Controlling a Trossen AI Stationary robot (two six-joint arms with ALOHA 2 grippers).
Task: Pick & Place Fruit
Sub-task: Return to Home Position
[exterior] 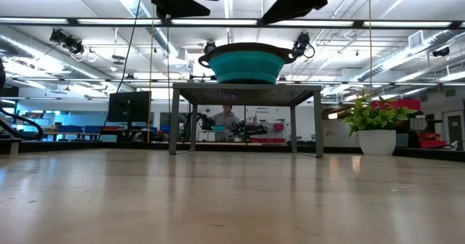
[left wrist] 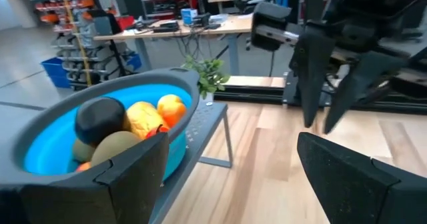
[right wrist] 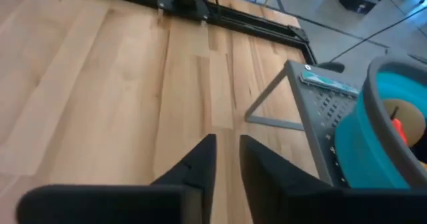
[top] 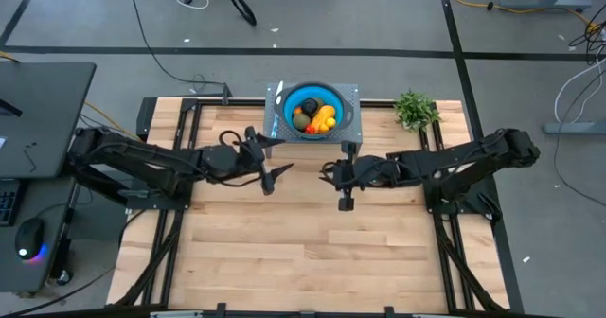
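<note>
The fruit (top: 314, 115) lies in a blue bowl (top: 290, 98) that stands on a grey perforated stand (top: 352, 93) at the table's far edge. In the left wrist view I see a black round fruit (left wrist: 100, 117), a yellow one (left wrist: 143, 117), an orange one (left wrist: 171, 107) and an olive-green oval (left wrist: 117, 147) in the bowl (left wrist: 47, 151). My left gripper (top: 275, 173) hangs open above the table, near side of the stand and left of it. My right gripper (top: 346, 201) hovers to the right, its fingers (right wrist: 200, 164) open by a narrow gap, holding nothing.
A small leafy plant in a white pot (top: 414, 110) stands at the far right of the table, right of the stand. The low view shows the stand's legs (exterior: 174, 120) lifting the bowl (exterior: 240, 62) off the wood. Bare wood (top: 312, 252) lies on the near side of both grippers.
</note>
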